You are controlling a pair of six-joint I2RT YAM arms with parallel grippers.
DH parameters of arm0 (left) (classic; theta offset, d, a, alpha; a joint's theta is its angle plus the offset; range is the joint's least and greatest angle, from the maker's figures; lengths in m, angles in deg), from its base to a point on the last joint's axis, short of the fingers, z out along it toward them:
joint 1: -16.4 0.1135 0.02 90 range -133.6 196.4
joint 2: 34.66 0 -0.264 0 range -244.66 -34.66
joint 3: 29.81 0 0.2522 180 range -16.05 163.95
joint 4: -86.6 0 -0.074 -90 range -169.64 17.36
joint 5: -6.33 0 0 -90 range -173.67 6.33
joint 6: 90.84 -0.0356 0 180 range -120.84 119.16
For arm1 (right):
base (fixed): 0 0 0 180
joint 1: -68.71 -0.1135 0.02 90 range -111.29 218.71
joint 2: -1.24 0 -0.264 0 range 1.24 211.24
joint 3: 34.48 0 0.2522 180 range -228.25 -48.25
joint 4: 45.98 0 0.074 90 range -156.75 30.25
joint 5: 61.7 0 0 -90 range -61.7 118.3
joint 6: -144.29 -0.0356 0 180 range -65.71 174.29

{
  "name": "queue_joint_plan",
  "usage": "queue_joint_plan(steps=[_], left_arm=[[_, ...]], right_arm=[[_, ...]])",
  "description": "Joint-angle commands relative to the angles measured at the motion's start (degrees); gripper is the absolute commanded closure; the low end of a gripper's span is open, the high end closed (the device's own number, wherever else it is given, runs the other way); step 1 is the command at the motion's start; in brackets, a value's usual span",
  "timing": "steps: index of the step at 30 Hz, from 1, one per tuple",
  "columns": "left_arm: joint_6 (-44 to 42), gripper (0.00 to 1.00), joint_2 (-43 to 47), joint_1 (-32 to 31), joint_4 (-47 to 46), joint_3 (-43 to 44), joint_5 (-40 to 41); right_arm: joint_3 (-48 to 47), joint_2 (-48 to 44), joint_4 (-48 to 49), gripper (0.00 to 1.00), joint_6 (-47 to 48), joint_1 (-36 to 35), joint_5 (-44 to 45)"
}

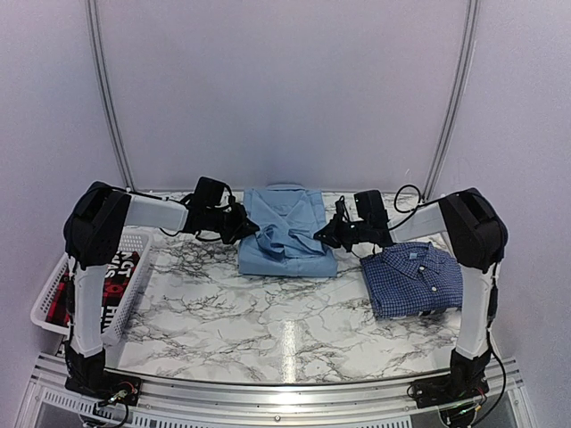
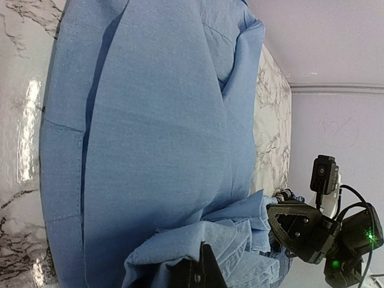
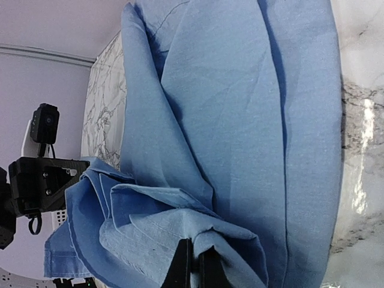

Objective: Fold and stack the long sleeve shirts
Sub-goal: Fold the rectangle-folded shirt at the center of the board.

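The light blue shirt (image 1: 287,234) lies partly folded at the back middle of the marble table (image 1: 232,321). My left gripper (image 1: 248,226) is shut on a bunched fold of it at its left edge; the cloth (image 2: 156,150) fills the left wrist view, pinched at the fingertips (image 2: 204,273). My right gripper (image 1: 332,234) is shut on a fold at its right edge; the right wrist view shows cloth (image 3: 240,120) clamped between the fingers (image 3: 195,264). The dark blue checked shirt (image 1: 416,278) lies folded at the right, under the right arm.
A white basket (image 1: 125,276) stands at the table's left edge and holds a red-and-black garment (image 1: 114,283). Pale walls close in behind and at both sides. The table's metal front rail (image 1: 268,392) runs between the arm bases.
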Motion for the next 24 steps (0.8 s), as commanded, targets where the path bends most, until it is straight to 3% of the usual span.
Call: queue_joint_plan(steps=[1,12,24], left_arm=[[-2.26,1.00,-1.32,0.69,-0.81,2.96,-1.35],[-1.96,1.00,-2.26,1.45,-0.92,5.41,-3.85],[-1.97,1.00,6.58,-0.47,-2.50,-10.35,-1.54]], right_arm=[[-3.48,0.48,1.49,1.00,-0.42,0.59,-0.89],[-4.65,0.00,0.28,1.00,-0.26,1.04,-1.32],[8.62,-6.67,6.77,1.00,-2.62,0.70,-2.63]])
